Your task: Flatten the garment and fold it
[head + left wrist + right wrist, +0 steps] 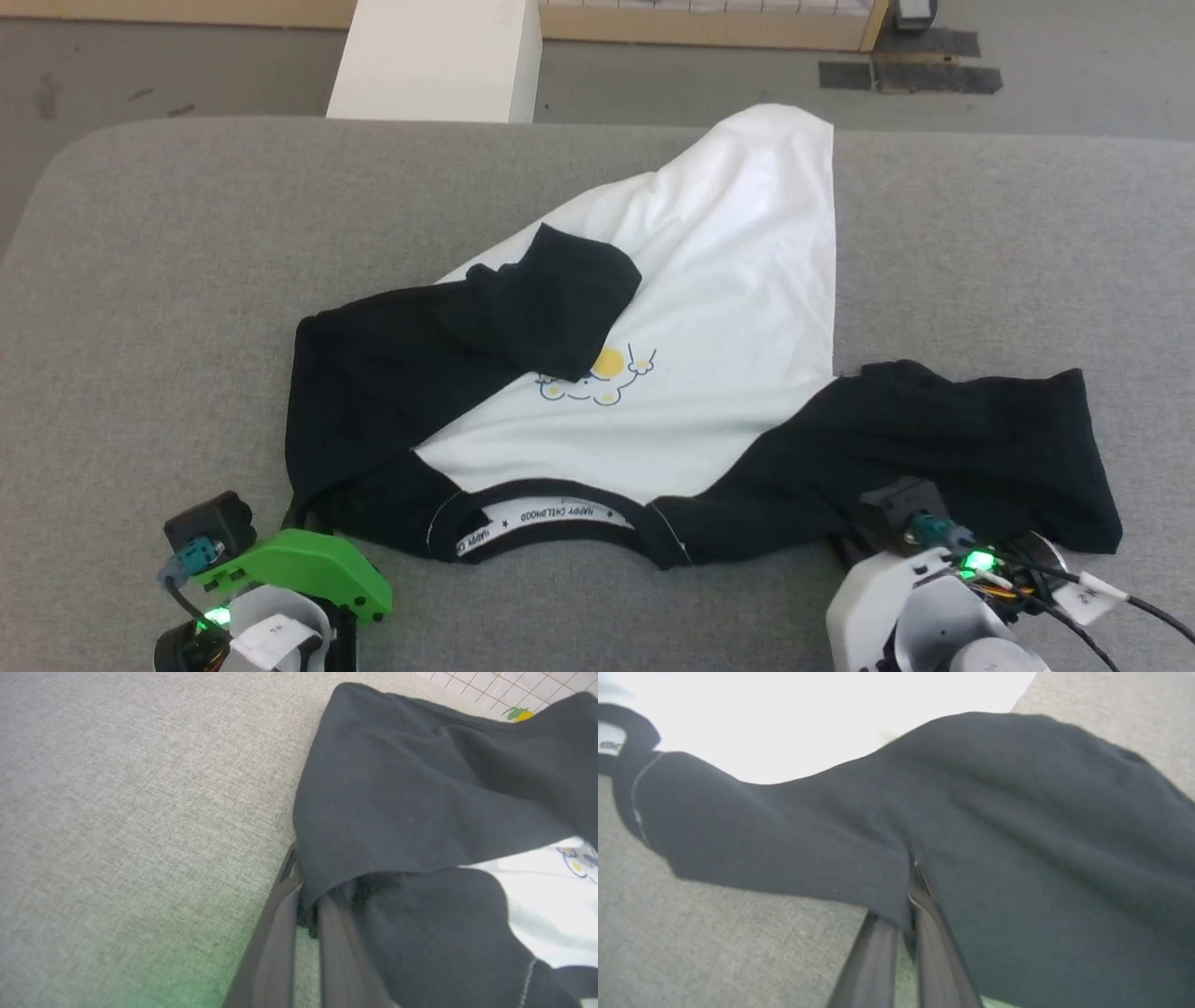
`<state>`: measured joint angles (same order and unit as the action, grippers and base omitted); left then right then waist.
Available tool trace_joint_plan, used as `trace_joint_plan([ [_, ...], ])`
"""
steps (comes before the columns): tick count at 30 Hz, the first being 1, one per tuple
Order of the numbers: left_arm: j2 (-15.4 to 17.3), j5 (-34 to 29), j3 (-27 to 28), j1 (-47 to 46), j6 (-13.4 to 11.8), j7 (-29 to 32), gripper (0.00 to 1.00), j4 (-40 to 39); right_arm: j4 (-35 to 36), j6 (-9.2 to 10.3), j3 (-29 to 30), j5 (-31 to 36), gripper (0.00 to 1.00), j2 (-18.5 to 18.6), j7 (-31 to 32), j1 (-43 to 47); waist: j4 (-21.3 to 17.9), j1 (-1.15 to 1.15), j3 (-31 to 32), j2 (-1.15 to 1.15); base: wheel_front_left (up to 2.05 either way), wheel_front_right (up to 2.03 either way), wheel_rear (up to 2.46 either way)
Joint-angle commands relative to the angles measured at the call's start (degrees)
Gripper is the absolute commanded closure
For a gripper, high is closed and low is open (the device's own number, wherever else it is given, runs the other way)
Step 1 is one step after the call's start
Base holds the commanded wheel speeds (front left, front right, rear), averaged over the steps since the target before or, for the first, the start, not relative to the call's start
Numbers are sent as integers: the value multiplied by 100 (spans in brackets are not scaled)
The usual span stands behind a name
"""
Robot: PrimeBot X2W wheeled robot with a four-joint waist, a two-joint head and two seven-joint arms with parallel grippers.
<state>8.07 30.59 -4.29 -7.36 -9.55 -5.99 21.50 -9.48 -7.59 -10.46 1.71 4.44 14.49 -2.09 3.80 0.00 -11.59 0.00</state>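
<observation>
My left gripper (304,907) is closed narrow on the garment (719,280). Its two dark fingers pinch the near edge of the black left sleeve (420,364), where the cloth bunches into a fold at the garment's near left corner. My right gripper (911,900) is closed too. Its fingers sit tight together on the near edge of the black right sleeve (971,448), and the fabric drapes over their tips. Both grips sit low, close to the grey table (168,280).

The garment lies on that table in front of me, roughly in the middle. Its black collar (560,492) is nearest to me, and the white lettered tape inside the collar faces up. From there the white body narrows to a point near the far edge of the table, with some creases along its far left side.

The left sleeve is doubled back over the body, and its end covers part of the small yellow-and-blue print (602,378) on the chest. The right sleeve stretches out to the right along the near side, wrinkled and lying on the table.

Beyond the far edge stands a white box (439,61) on the grey floor. It is apart from the garment and to the left of the white point.
</observation>
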Motion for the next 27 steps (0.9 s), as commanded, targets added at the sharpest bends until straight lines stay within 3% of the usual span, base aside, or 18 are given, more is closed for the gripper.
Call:
trace_joint_plan([
  [1, -23, 97, 45, -1, 60, -29, 100, -57, 31, 10, 86, -75, 100, -37, -102, 101, -66, 0, 149, 0, 0, 0, 0],
  [8, -82, 624, 202, 119, 381, 136, 100, -854, 810, 10, 474, -246, 100, -121, -388, 329, -234, 0, 495, 0, 0, 0, 0],
  [15, 14, 1095, 161, 27, 540, 871, 100, -2447, 1980, 10, 726, -240, 100, -25, -137, 210, -390, 0, 698, 0, 0, 0, 0],
  [21, 217, 1523, 95, -720, 435, 1881, 100, -3400, 2553, 10, 552, -431, 100, 844, 611, -710, -522, 0, 551, 0, 0, 0, 0],
  [27, 317, 1924, 278, -2200, 60, 2642, 100, -3390, 2460, 10, 140, -918, 100, 1991, 1426, -2609, -633, 0, -35, 0, 0, 0, 0],
])
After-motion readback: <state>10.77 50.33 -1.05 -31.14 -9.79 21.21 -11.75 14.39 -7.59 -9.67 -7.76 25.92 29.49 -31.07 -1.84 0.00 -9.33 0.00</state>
